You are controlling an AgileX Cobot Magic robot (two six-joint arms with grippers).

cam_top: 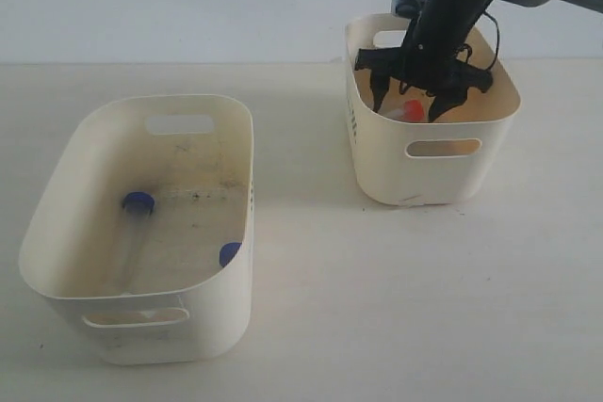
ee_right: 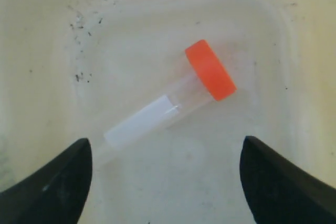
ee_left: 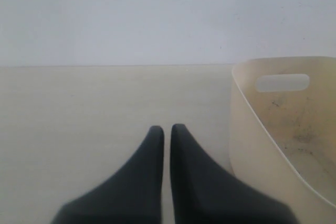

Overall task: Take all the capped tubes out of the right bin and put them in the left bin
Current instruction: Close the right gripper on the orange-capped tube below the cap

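Nearest me, the left bin [cam_top: 141, 338] holds two blue-capped tubes [cam_top: 138, 202]. The left gripper [ee_left: 167, 128] waits near it, jaws pressed together on nothing. Farther back, in the right bin [cam_top: 443, 185], one orange-capped tube [ee_right: 173, 106] lies flat, with the right gripper [ee_right: 165, 145] above it, jaws wide apart and empty. It looks light, stiff, slick and likely to roll, so I'd pinch across the clear barrel just below the cap.

A capped tube [ee_right: 157, 114] lies on its side on the pale floor of the right bin [ee_right: 294, 77], its orange-red cap [ee_right: 210, 77] pointing away from the right tool [ee_right: 167, 144]. The tool's dark fingers [ee_right: 52, 187] stand wide apart, gripping nothing. Dark specks [ee_right: 79, 51] dot the floor.
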